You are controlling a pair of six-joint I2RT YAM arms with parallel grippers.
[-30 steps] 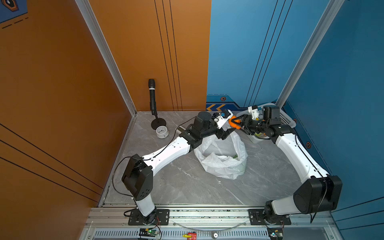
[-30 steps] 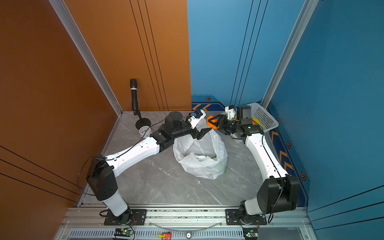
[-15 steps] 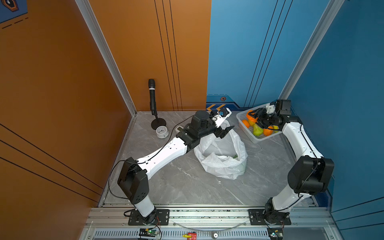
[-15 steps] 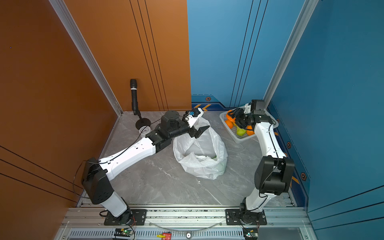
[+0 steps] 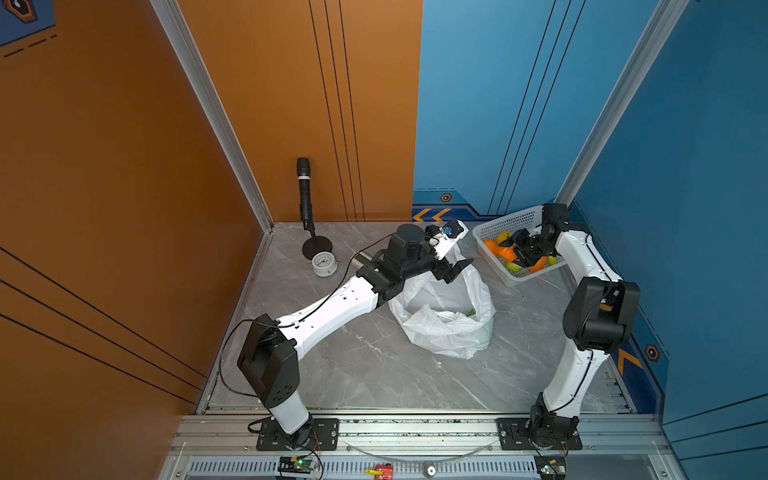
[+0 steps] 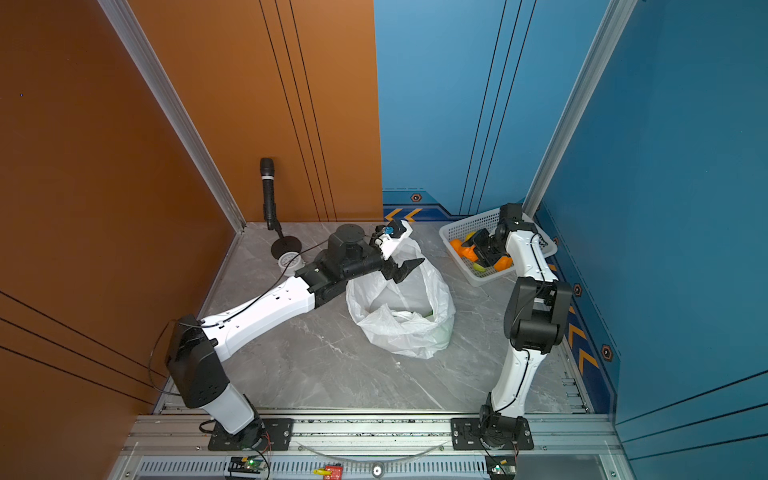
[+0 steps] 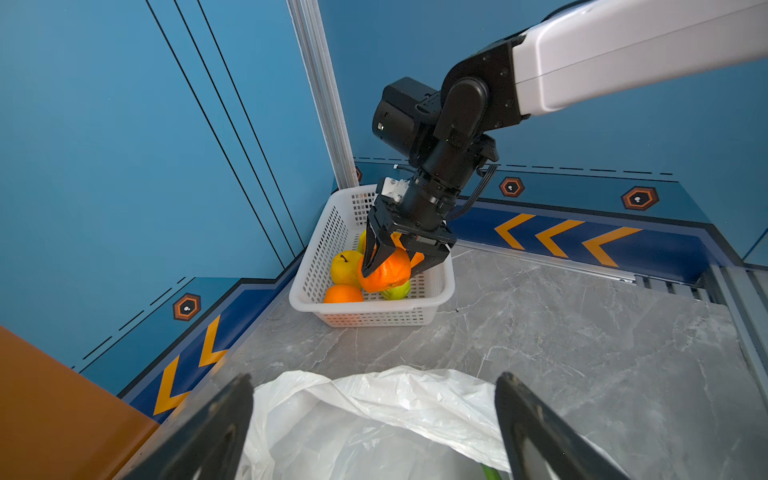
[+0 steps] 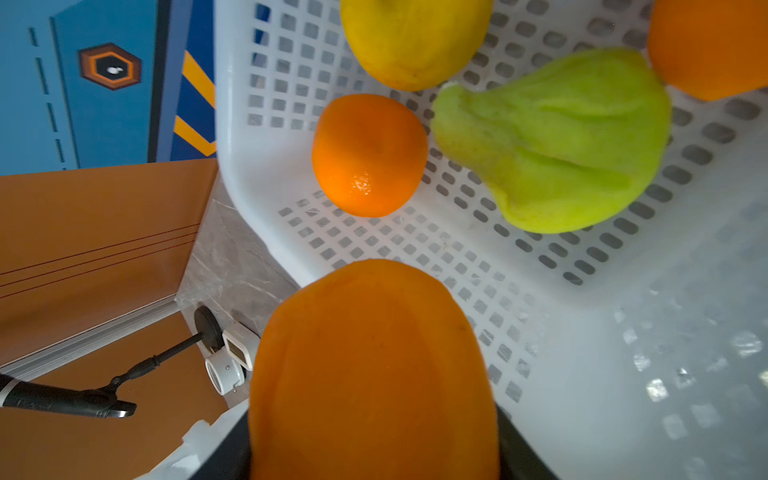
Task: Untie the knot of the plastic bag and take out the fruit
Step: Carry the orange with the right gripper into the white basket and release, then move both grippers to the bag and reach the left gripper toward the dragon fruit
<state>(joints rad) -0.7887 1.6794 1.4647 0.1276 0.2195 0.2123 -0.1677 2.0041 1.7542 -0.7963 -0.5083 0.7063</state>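
Marble tabletop [image 5: 374, 374]; right jaws grip orange [image 7: 386, 270] over basket [image 7: 374, 316].

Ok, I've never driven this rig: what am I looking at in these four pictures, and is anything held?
Two white robot arms reach over a grey table, each ending in a two-finger gripper. Both top views look down on the scene; each wrist view rides on one arm. The plastic bag lies open in the middle, the white basket in the far right corner with fruit in it. The right gripper holds an orange over the basket. The left gripper is open and empty above the bag's mouth. A microphone stands at the back.
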